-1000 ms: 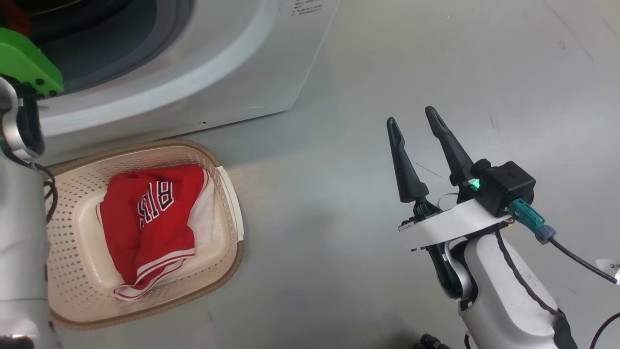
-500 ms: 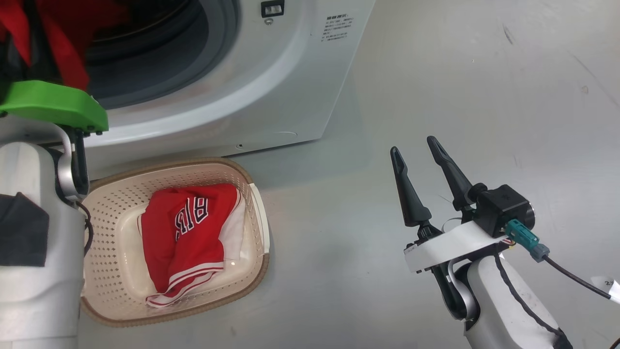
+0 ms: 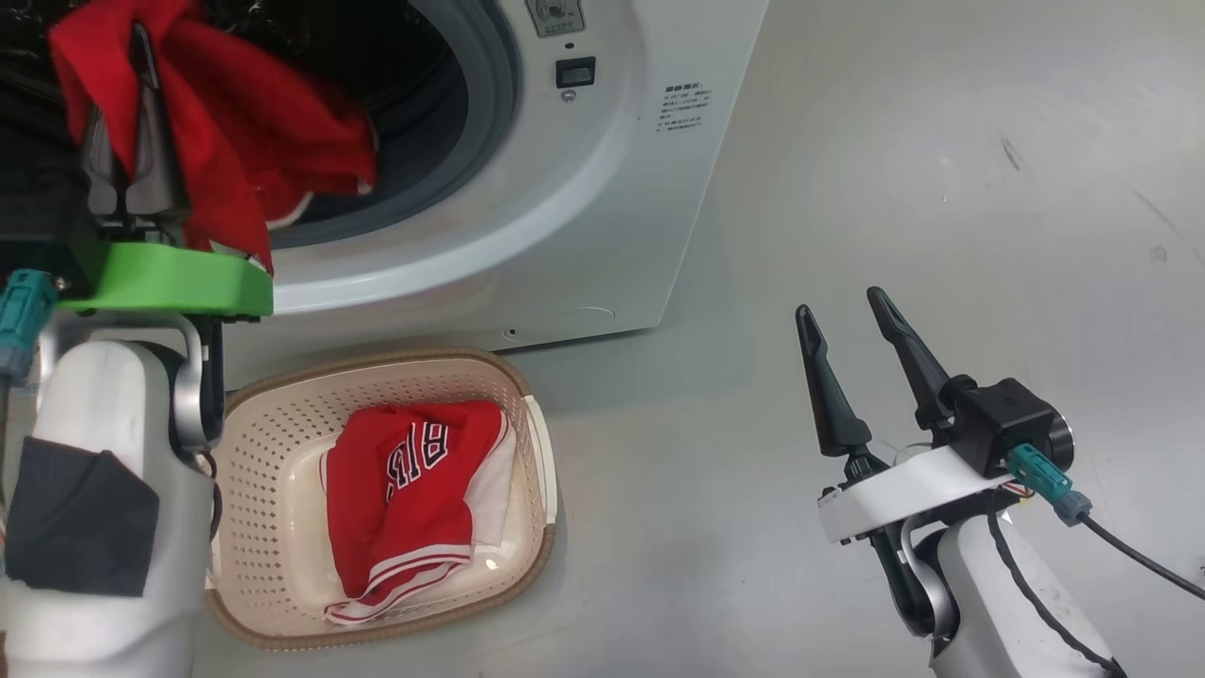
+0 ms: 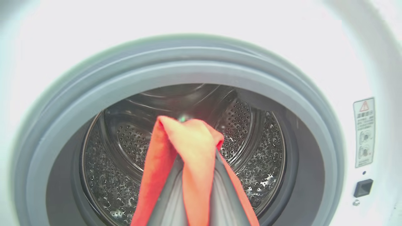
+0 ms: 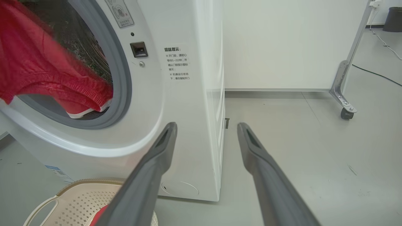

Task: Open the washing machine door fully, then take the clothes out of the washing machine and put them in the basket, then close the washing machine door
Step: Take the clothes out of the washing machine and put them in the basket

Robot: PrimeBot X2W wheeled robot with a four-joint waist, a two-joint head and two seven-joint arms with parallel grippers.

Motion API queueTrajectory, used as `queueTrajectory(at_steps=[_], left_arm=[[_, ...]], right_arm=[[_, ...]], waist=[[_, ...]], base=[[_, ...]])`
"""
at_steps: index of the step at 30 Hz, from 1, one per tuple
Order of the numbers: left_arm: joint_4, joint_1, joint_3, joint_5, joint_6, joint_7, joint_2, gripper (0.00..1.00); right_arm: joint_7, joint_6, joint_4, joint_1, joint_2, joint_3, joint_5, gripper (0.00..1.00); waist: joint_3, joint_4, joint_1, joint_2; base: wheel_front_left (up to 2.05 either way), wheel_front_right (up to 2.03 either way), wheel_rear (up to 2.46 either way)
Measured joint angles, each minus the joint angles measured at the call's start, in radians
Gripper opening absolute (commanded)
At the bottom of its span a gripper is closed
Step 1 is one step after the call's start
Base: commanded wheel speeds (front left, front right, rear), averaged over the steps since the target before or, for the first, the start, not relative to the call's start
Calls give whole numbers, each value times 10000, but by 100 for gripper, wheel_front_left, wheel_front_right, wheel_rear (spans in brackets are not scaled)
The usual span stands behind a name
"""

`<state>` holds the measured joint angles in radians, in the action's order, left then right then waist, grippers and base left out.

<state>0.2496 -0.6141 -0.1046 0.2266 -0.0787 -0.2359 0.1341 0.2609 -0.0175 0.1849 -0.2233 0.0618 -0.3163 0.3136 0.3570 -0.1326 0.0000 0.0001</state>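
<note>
While the drum is standing open: the left gripper is pinching a red jersey between almost closed fingers, the cloth draping over them at the drum mouth.
Washing machine: a glossy white box is sitting on the grey floor, its grey rubber ring framing the perforated steel drum.
Writing: a notice in Chinese print is showing near the front's right edge, too small to read; a warning sticker with a red triangle is sitting above a black latch socket.
Basket: cream perforated plastic with a brown woven-look rim is standing by the machine's lower front edge, holding a second jersey, red with white stripe trim, its black, white-edged letters partly folded away.
Right gripper: hovering wide open and empty above the floor, well apart from the basket.
</note>
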Motion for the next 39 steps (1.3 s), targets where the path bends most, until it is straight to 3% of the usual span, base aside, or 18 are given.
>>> queueTrajectory(at_steps=[26,39], left_arm=[[-3705,2567,-274,-222,-219,-159,-499,0],[-3432,4750,-617,88,-286,368,-702,0]], right_arm=[[0,102,4,905,219,646,-226,100],[0,10,-134,906,184,600,-249,100]], waist=[[-1338,925,0,0],[-1139,939,0,0]], base=[[0,0,0],[0,0,0]])
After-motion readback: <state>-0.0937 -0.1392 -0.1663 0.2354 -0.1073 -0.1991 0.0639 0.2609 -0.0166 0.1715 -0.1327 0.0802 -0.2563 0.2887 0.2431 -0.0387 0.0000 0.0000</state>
